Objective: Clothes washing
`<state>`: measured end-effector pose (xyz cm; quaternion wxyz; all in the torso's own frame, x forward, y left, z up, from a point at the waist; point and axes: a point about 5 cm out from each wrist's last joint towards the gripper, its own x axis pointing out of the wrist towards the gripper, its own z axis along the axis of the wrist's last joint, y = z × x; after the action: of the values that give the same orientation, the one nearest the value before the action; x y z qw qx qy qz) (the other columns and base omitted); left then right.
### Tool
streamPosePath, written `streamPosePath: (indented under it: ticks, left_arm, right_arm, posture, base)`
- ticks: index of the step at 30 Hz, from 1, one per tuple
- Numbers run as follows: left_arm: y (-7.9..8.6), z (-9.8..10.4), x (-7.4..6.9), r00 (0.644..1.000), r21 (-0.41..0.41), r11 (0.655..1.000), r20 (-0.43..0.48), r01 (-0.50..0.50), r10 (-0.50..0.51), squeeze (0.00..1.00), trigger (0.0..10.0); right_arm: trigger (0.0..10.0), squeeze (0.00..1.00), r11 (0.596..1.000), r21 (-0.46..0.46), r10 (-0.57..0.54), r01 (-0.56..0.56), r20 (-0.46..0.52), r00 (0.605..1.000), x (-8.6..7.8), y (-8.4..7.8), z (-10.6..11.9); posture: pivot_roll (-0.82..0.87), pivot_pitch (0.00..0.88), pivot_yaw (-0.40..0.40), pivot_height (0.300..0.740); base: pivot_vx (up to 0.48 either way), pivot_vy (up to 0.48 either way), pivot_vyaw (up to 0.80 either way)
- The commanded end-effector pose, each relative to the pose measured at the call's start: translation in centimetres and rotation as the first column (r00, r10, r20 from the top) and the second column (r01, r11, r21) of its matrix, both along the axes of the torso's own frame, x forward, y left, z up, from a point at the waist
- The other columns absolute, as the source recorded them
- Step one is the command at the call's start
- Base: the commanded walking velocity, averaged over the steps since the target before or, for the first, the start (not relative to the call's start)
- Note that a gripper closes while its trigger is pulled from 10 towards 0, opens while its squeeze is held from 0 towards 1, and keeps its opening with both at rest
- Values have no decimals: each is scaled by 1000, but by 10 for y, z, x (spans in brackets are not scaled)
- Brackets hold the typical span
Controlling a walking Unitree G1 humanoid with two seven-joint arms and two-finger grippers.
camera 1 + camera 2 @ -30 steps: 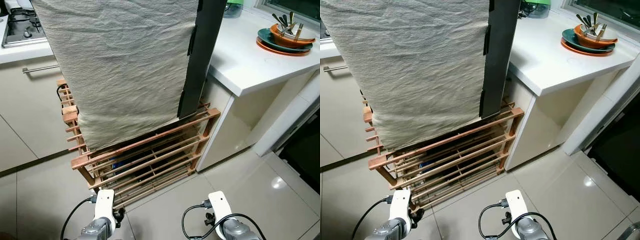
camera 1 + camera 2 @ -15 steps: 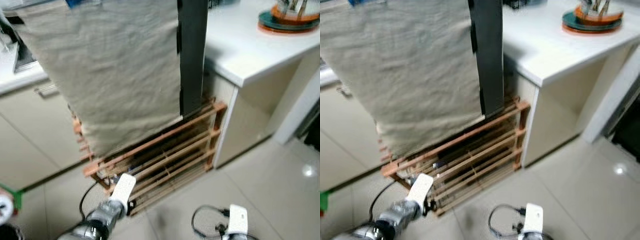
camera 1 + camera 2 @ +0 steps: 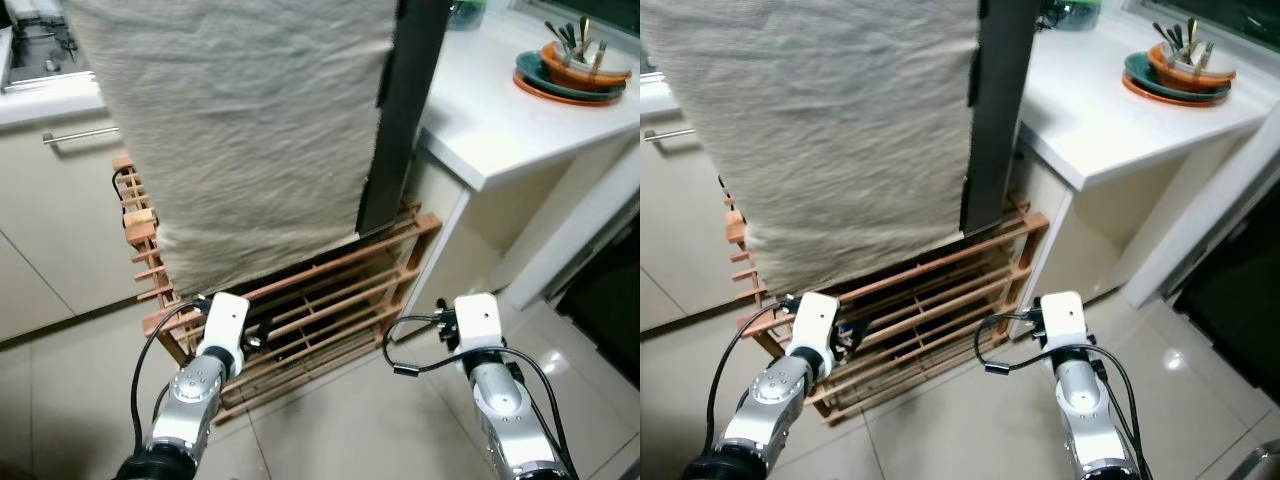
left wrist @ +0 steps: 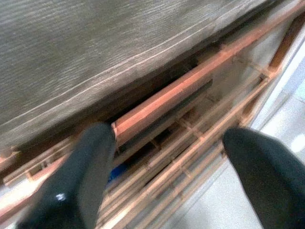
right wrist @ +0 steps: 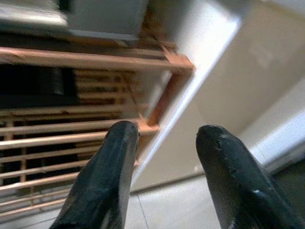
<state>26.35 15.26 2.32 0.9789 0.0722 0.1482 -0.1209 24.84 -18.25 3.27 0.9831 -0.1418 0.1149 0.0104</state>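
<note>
A big beige striped cloth (image 3: 250,130) hangs down over the top of a wooden slatted rack (image 3: 330,290). Beside it, on the right, stands a narrow dark grey panel (image 3: 400,120). My left arm (image 3: 200,385) is raised in front of the rack's lower left. Its gripper (image 4: 169,136) is open, the fingers wide apart, close to a rack rail just under the cloth's hem (image 4: 95,90). My right arm (image 3: 495,385) is raised near the rack's right end. Its gripper (image 5: 168,130) is open, facing the rack's corner post (image 5: 167,90), and holds nothing.
A white counter (image 3: 500,130) juts out on the right, carrying stacked plates and a bowl of cutlery (image 3: 570,75). A hob (image 3: 40,50) and a cabinet handle (image 3: 80,135) are at the left. Glossy floor tiles (image 3: 350,430) lie before the rack. A dark opening (image 3: 610,300) sits far right.
Both arms have risen from the bottom edge of the picture up toward the rack. The head camera swung aside and came back; cloth and rack have stayed put.
</note>
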Motion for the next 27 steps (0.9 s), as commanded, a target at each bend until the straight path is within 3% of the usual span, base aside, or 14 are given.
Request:
streamPosePath:
  ticks: [1,2,5,8,9,10,17,21,22,23,24,27]
  left_arm:
    - [-8,25,6,995,22,999,98,32,-34,1000,10000]
    - [-12,45,11,982,47,998,183,29,-37,1000,10000]
    - [-15,59,13,973,18,999,225,41,-44,1000,10000]
    - [-17,88,18,948,19,1000,318,12,-18,1000,10000]
    - [-17,96,18,942,0,1000,335,-15,14,729,10000]
    - [-19,101,19,942,-25,999,335,-25,32,0,10000]
    - [-40,112,15,961,-130,984,262,119,-82,0,10000]
    - [-45,119,14,955,-120,981,274,153,-116,0,10000]
    - [-46,122,14,954,-121,980,276,156,-117,639,10000]
    - [-46,122,14,954,-121,980,276,156,-117,639,10000]
    - [-45,130,15,948,-158,973,295,170,-118,1000,10000]
    - [-42,138,20,949,-155,977,302,147,-95,1000,10000]
  right_arm:
    - [10000,1000,1000,10,-16,16,31,999,-1,-4,16]
    - [10000,1000,997,43,-72,69,57,996,-5,-7,29]
    - [10000,1000,992,70,-107,102,84,991,-7,-9,40]
    - [10000,1000,974,160,-183,160,136,974,-13,-10,64]
    - [10000,1000,966,188,-205,176,145,968,-15,-10,71]
    - [10000,1000,962,201,-220,185,164,962,-16,-11,78]
    - [10000,1000,949,211,-271,235,163,949,-19,-11,94]
    - [10000,1000,948,205,-276,244,145,950,-18,-10,96]
    - [10000,1000,947,214,-270,238,137,953,-16,-7,99]
    - [10000,1000,947,214,-270,238,137,953,-16,-7,99]
    - [10000,1000,945,220,-272,241,126,954,-14,-4,99]
    - [10000,1000,942,231,-276,244,114,954,-11,-2,101]
  posture:
    - [-107,0,-73,740]
    - [-119,0,-50,740]
    - [-121,0,-45,740]
    - [-131,0,-6,740]
    - [-131,0,-2,740]
    - [-132,0,8,740]
    - [-138,0,30,740]
    - [-138,0,31,740]
    - [-135,0,33,740]
    - [-135,0,33,740]
    - [-132,0,33,740]
    - [-125,0,33,740]
  base:
    - [0,0,0]
    - [0,0,0]
    - [0,0,0]
    - [0,0,-533]
    - [0,0,-800]
    - [0,0,-800]
    - [0,0,-800]
    - [0,0,-800]
    - [0,0,-800]
    - [0,0,-800]
    - [0,0,-800]
    - [0,0,-800]
